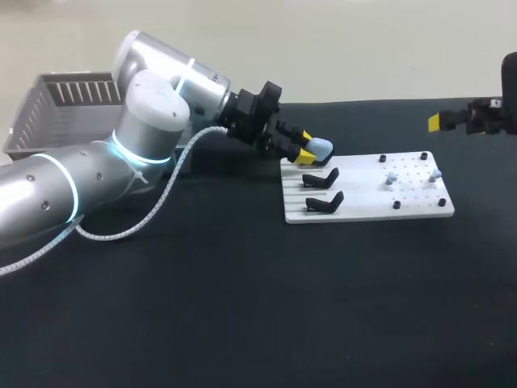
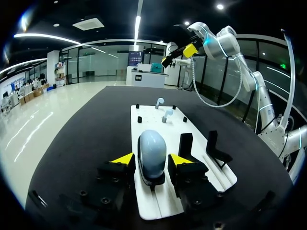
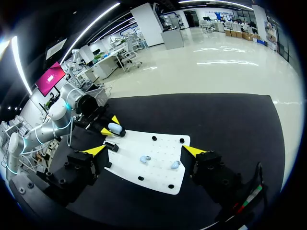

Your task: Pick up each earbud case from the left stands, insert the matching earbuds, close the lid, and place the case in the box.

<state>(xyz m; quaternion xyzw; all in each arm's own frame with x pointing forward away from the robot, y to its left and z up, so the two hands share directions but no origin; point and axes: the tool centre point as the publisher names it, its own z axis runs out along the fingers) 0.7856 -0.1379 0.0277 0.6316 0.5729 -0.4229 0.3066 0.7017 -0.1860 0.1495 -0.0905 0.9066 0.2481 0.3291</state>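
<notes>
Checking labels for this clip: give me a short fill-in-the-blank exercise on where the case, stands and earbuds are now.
1. The pale blue earbud case is right at my ___ arm's gripper.
2. On the white board, ___ black stands are empty.
3. ___ earbuds lie on the board's right part.
4. The right gripper, wide open, holds ___.

Missing words: left; two; two; nothing.

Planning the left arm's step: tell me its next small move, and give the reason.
Probably close the left gripper on the earbud case. The case sits on the white board, right between the yellow fingertips. A thin gap seems to show on each side, so it looks straddled but not yet gripped. Lifting before closing would likely leave it behind.
</notes>
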